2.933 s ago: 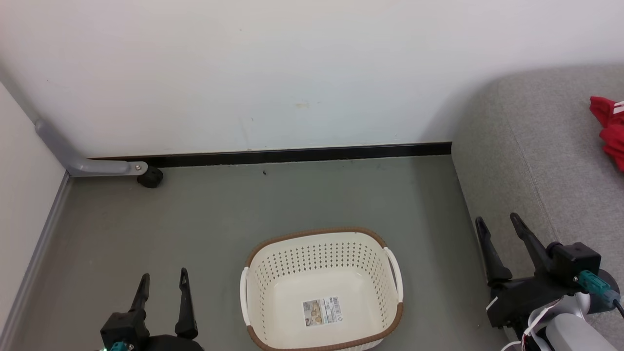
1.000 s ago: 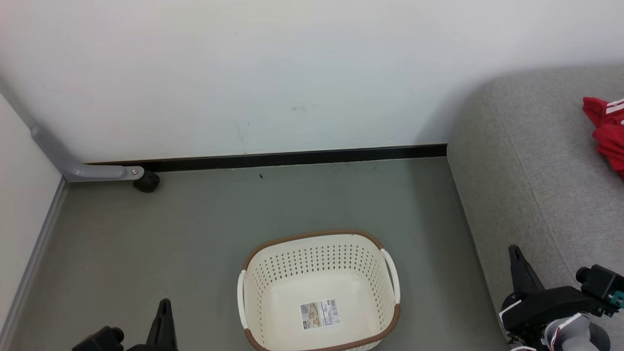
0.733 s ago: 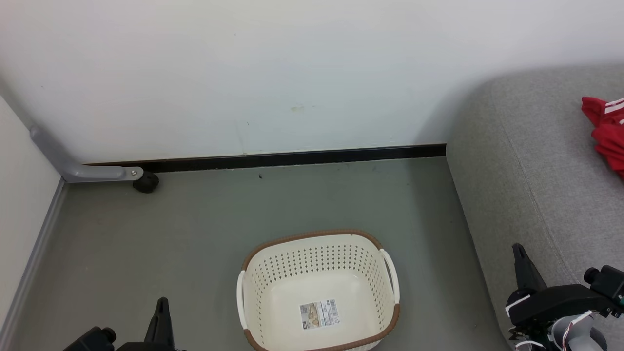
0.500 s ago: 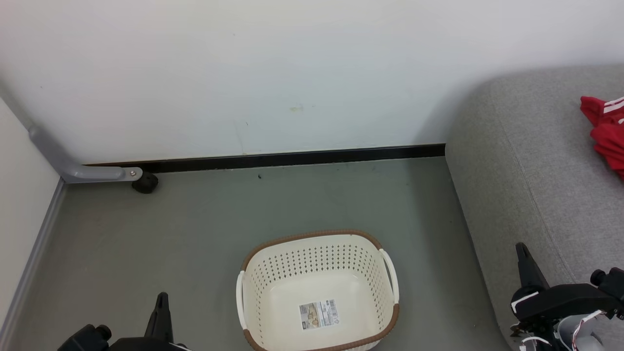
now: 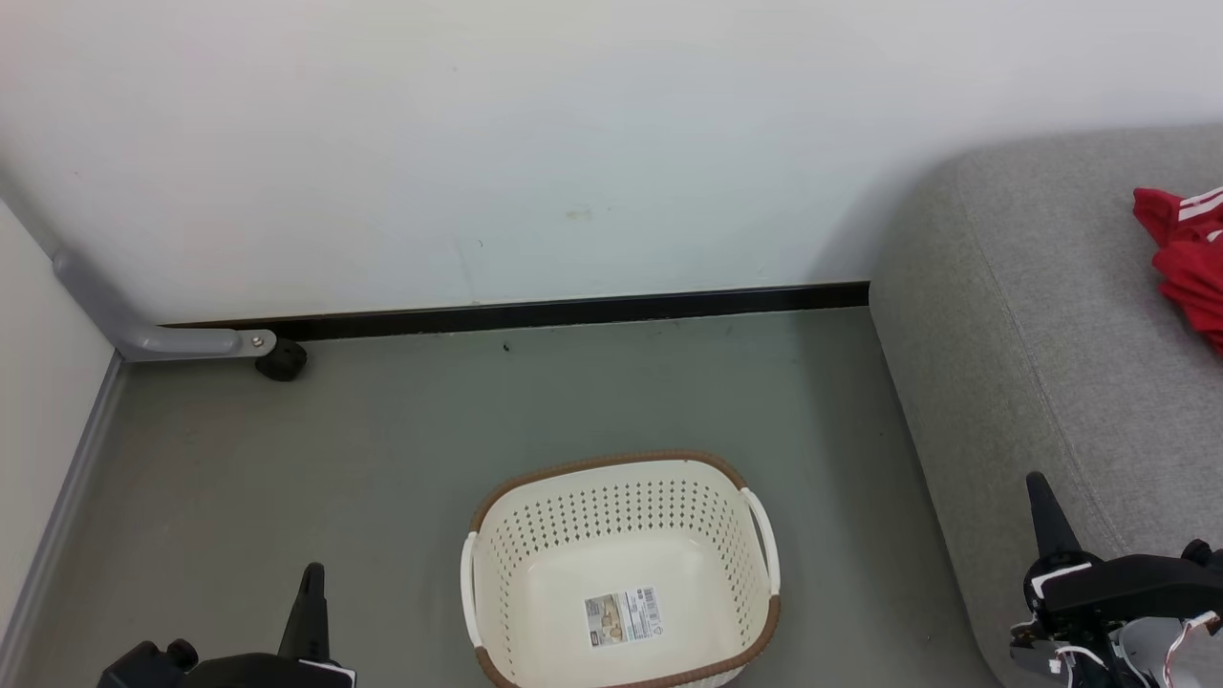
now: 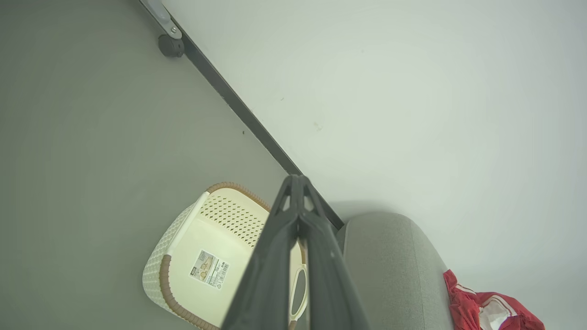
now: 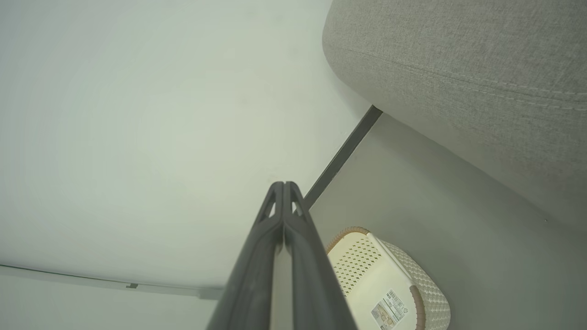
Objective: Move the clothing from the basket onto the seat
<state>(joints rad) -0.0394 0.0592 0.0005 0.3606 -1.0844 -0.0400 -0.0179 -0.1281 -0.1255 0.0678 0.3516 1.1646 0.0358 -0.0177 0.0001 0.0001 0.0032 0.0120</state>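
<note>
The basket (image 5: 621,506) stands on the floor (image 5: 382,430), the wall (image 5: 573,143) behind it and the seat (image 5: 1032,315) to its right. The clothing (image 5: 1180,258) lies on the seat.

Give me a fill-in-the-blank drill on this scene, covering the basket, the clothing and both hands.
1. The clothing lying on the seat is ____ with white stripes.
2. The basket stands on the ____, beside the seat.
3. The only thing inside the basket is a stuck-on ____.
4. The left hand and the right hand are both ____, holding nothing.
Missing words: red; floor; label; shut.
</note>
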